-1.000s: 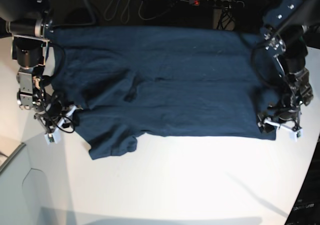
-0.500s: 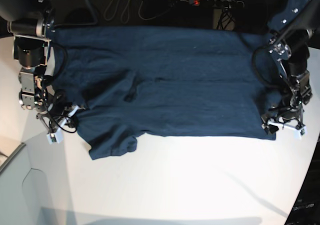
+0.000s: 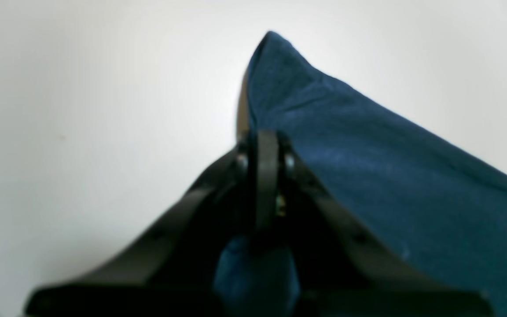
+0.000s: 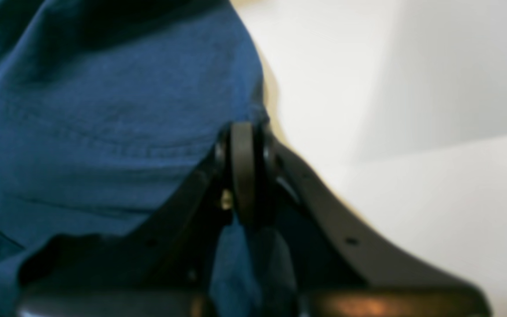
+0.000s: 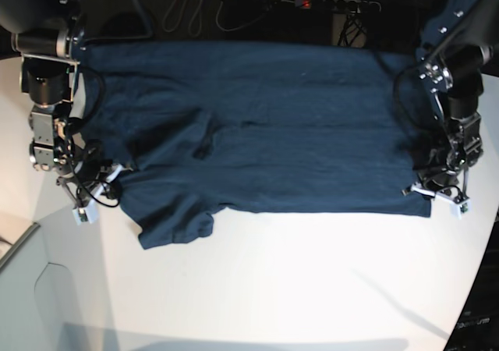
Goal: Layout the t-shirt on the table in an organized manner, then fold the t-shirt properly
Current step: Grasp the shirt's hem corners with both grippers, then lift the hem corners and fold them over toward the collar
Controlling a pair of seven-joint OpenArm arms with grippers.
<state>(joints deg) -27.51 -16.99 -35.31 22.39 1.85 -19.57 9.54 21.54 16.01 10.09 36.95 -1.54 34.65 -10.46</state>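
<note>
**Inspector A:** We start at the left gripper (image 3: 266, 176). Its jaws are pressed together, and navy cloth bunches between them in the left wrist view, so we record it as pinching the t-shirt (image 5: 257, 125) at a near corner. The right gripper (image 4: 242, 171) is likewise clamped, with a fold of the shirt's edge caught in it.

**Inspector B:** Agreed. Moving outward, we see the shirt lying spread across the far half of the table (image 5: 273, 288), its back edge close to the table's far side. One sleeve (image 5: 175, 222) sits crumpled and doubled under on the right gripper's side, and a ridge of wrinkles runs near the middle.

**Inspector A:** We judge the layout step unfinished. The risks: each pinch looks shallow, near the very edge, so cloth may slip out once the arms pull or lift.

**Inspector B:** We add uneven motion. If one arm leads, the fabric skews, and the crumpled sleeve would be folded in as it lies. A pull away from us could drag the back edge off the table.
</note>
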